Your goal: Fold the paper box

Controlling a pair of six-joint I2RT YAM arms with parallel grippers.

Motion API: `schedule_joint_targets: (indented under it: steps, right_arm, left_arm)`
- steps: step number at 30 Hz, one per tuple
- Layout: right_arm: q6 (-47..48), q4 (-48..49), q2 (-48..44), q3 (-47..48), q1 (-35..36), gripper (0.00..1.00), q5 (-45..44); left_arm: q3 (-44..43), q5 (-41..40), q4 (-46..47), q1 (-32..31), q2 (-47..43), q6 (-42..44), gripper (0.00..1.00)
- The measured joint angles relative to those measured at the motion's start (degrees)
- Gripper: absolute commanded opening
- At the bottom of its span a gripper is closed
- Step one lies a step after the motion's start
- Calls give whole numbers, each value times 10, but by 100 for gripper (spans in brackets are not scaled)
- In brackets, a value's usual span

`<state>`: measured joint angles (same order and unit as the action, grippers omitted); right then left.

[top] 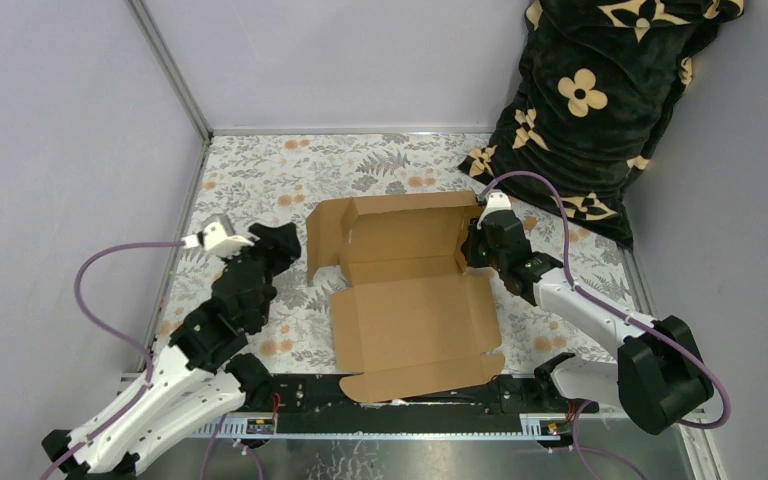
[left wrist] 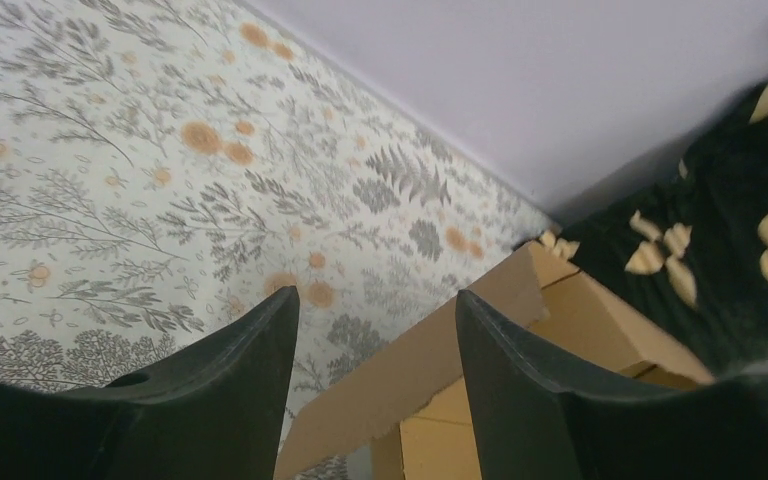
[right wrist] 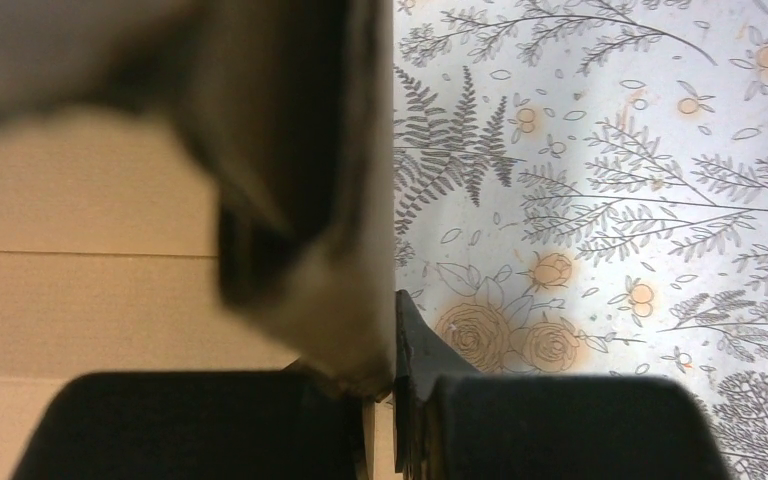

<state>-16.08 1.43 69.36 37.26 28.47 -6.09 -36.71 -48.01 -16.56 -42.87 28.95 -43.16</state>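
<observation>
Top external view: the paper box (top: 410, 310) lies opened out at the centre of the frame on a floral tablecloth (top: 280, 175). Its lowest flap reaches over the black rail (top: 310, 395) at the bottom.
Box shape: the large middle panel lies flat. The section above it in the frame is partly raised, and a side flap stands up at its left end.
Right gripper (top: 475, 248): just right of centre, at the right end of the raised section, its jaws pinched narrow on a thin cardboard side flap.
Right wrist view: the flap runs edge-on up the middle, blurred, caught between the jaws at the bottom. Tan panels fill the left half and tablecloth the right.
Left gripper (top: 282, 240): left of centre, just beside the standing left flap. Its jaws are part open with tablecloth and cardboard showing between them.
Left wrist view: the box's flap and corner sit at lower right, beyond the jaws.
Black cushion (top: 580, 110): upper right, beige flower pattern, against the wall.
Purple cables (top: 110, 270): one loops from each arm.
</observation>
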Motion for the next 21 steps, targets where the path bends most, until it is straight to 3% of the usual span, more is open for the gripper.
schedule_joint_targets:
  steps: [5,14,21]
  right_arm:
    - [8,1,-3,0,-4,5,35]
    - [30,-7,-29,0,-24,5,112]
    - [33,-7,-30,0,-27,5,144]
  left_arm:
    - [12,65,26,7,51,25,65]
    - [52,139,39,44,-21,66,65]
    - [56,225,75,51,35,78,65]
